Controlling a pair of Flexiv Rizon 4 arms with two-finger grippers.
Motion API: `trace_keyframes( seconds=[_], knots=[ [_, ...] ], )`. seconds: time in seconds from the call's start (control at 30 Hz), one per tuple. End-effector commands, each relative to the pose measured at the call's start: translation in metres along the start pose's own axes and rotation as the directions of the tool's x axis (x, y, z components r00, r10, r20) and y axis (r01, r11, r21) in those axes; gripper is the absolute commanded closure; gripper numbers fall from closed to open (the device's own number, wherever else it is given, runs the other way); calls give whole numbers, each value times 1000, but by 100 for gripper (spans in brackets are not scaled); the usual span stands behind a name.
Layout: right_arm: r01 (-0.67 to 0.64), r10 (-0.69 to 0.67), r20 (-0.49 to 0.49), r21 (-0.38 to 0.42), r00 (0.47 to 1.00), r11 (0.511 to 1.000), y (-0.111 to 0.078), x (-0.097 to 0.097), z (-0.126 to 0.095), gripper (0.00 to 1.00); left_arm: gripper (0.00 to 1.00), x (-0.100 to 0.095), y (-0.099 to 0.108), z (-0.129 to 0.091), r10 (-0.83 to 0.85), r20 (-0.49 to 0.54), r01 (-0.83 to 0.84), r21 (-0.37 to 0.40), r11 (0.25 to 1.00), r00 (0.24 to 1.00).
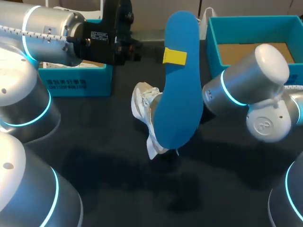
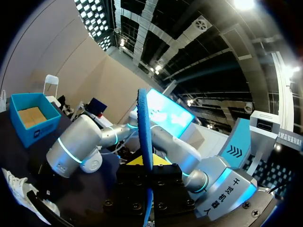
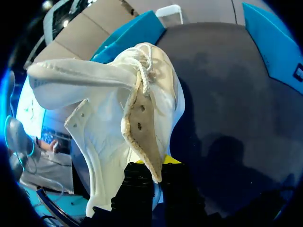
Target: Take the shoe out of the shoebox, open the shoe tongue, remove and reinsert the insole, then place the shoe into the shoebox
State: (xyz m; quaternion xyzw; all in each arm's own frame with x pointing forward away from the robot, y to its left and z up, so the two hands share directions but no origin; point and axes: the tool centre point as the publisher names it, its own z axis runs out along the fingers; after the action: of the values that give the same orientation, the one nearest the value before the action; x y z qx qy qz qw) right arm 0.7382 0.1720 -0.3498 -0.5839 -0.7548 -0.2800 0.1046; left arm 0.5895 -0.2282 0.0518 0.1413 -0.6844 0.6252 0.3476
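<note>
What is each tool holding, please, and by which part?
Left tool: blue insole, toward one end. Right tool: white shoe, by a flap of its upper.

In the head view the insole (image 1: 179,94) hides most of the shoe (image 1: 142,101), and the right arm (image 1: 246,90) covers 1 shoebox (image 1: 214,45) corner.

Blue insole (image 1: 177,85), white shoe (image 1: 143,101), teal shoebox (image 1: 215,46)

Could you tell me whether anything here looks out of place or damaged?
Nothing looks damaged or spilled. The insole is out of the shoe, held up in the left claw; the right claw holds the shoe.
</note>
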Motion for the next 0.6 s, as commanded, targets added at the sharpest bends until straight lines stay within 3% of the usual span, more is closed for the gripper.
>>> trace_keyframes(
  seconds=[0.03,0.33,0.6],
  knots=[
    [-75,78,74,-39,994,996,-10,14,-3,100,100,0,0,0,0,1,0,-1,1000,1000],
    [-139,147,86,-95,985,986,-27,19,8,100,100,0,0,0,0,1,0,-1,1000,1000],
    [-132,138,95,-62,986,989,-31,13,22,100,100,0,0,0,0,1,0,-1,1000,1000]
  ],
)
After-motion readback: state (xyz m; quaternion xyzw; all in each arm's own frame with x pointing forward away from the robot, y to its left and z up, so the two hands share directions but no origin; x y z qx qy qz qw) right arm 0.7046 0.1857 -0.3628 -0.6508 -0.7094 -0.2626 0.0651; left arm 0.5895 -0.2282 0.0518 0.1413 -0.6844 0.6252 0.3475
